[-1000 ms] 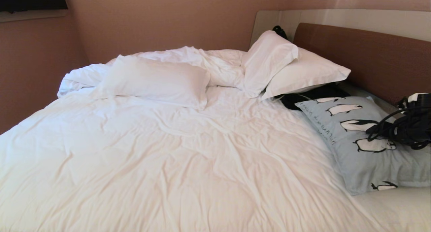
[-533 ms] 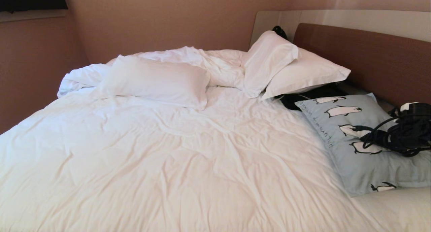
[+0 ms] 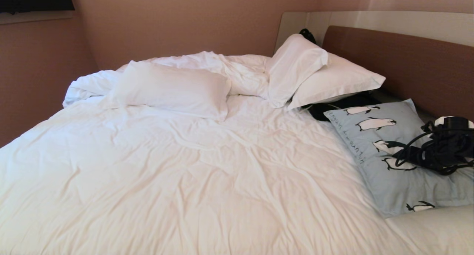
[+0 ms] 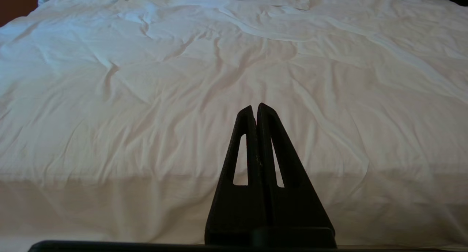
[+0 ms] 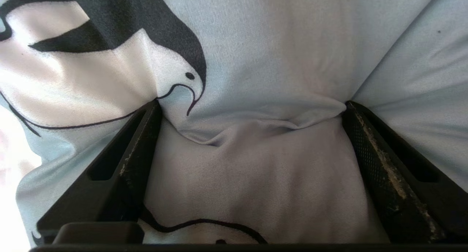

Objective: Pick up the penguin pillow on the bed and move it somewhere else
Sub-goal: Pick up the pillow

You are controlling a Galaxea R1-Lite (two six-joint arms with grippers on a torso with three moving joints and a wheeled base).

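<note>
The penguin pillow (image 3: 389,162) lies flat on the right side of the bed (image 3: 207,173), at about four o'clock from the bed's middle, close beside the brown headboard (image 3: 403,62). Its long axis runs from roughly eleven o'clock, up by the headboard, to five o'clock at the bed's near right edge. The printed penguins sit in a row along that axis, and the dark lettering follows the pillow's left edge, facing the open duvet.

The right gripper (image 3: 407,157) is on the pillow's right half, at about three o'clock from its centre, with black cables looped round the wrist. In the right wrist view the right gripper (image 5: 252,109) has its fingers (image 5: 139,142) spread wide and pressed down into the blue fabric, which bulges up between them and creases at both tips; a penguin's head lies just beside one finger. The fingers have not pinched together on the cloth.

The left gripper (image 4: 256,109) hangs over the near edge of the white duvet, its two fingers pressed together, touching nothing.

At about eleven o'clock from the penguin pillow two white pillows (image 3: 322,77) lean toward the headboard, with a dark item (image 3: 344,103) tucked under them. Another white pillow (image 3: 174,88) lies at about ten o'clock from the bed's middle.
</note>
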